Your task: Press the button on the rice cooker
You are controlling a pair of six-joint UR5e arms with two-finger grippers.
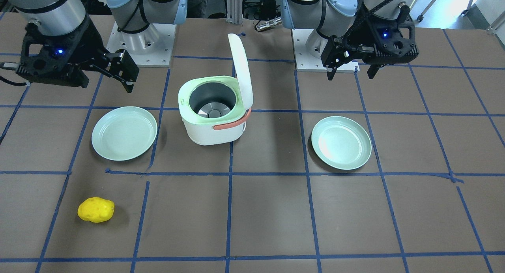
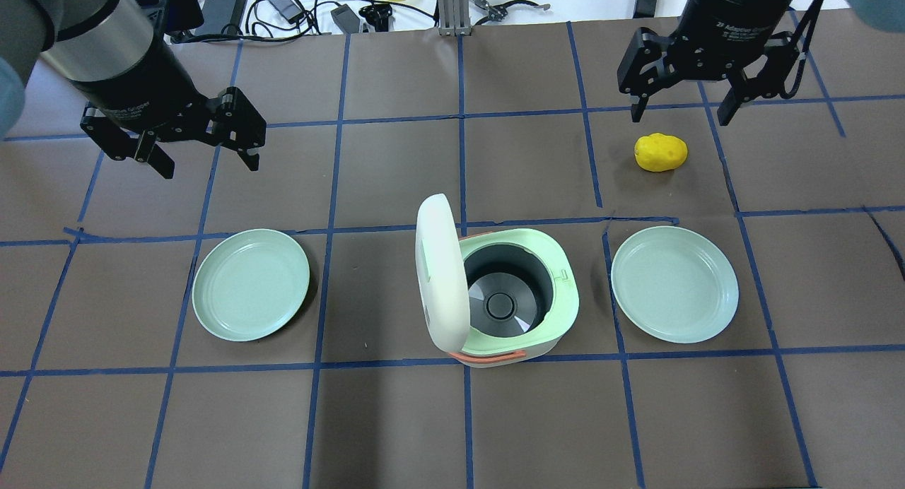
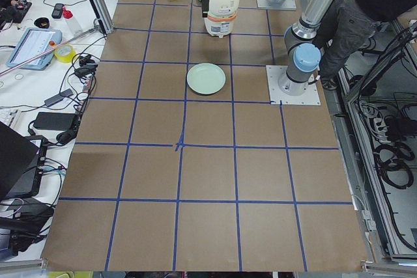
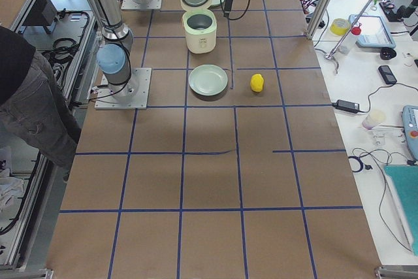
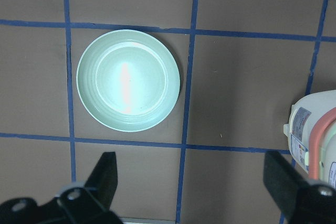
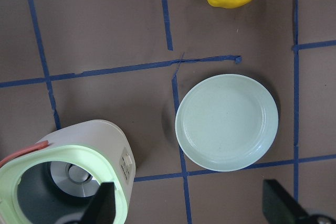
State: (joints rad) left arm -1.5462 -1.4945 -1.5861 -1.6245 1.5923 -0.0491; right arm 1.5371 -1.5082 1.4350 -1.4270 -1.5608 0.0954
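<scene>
Across the table (image 1: 272, 217) from the robot, at the middle: rice cooker (image 1: 213, 133), white with a green rim, lid (image 1: 241, 68) standing upright and open, grey pot bare inside. Left gripper (image 1: 352, 75) on the right of this view, raised near the robot's base, jaws wide apart and nothing between them. Cooker well apart from it, toward the view's left and nearer to the camera. Right gripper (image 1: 106, 80) on the view's left, raised too, spread wide and holding nothing. Cooker to its right, apart from it. Left-side plate (image 1: 341, 143) and right-side plate (image 1: 124, 133), pale green, one on each side of the cooker, not touching it. Yellow lump (image 1: 96, 210) alone nearer to the camera than the right-side plate.

From overhead, cooker at the centre, lid on the side toward the left gripper. Both grippers beyond the plates, well apart from the cooker, over brown paper. Yellow lump close under the right gripper in the picture, not touched.

From the two ends of the table, cooker small and far, with a plate in front of it. Grippers too small there; cannot tell their opening from these views.

From the left wrist camera, looking down: left-side plate ahead of the two dark fingers (image 5: 105, 177). Cooker's wall with its orange handle (image 5: 321, 140) only at the right edge of the picture.

From the right wrist camera: cooker at the lower left corner, next to one dark finger (image 6: 105, 205). Small button tab (image 6: 127, 163) on the cooker's wall, on the side facing the right-side plate. Plate ahead of the fingers, yellow lump at the top edge.
</scene>
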